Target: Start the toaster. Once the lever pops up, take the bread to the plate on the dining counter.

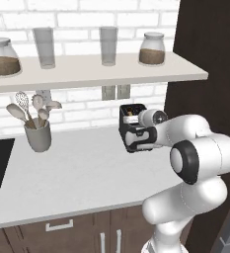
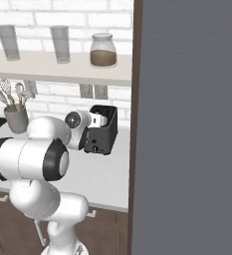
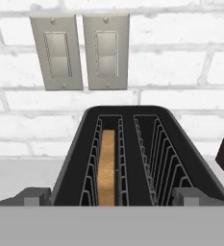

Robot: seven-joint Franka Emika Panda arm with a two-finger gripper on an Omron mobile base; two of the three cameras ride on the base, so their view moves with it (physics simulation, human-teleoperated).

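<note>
One golden bread (image 3: 106, 166) stands in toaster (image 3: 132, 120) slot.

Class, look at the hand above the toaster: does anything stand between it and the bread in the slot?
Nothing visible does. The open hand sits just above the toaster, and the bread stands uncovered in its left slot.

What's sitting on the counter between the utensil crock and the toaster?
Nothing: in the left base view the pale worktop is bare between the utensil crock and the toaster.
</note>
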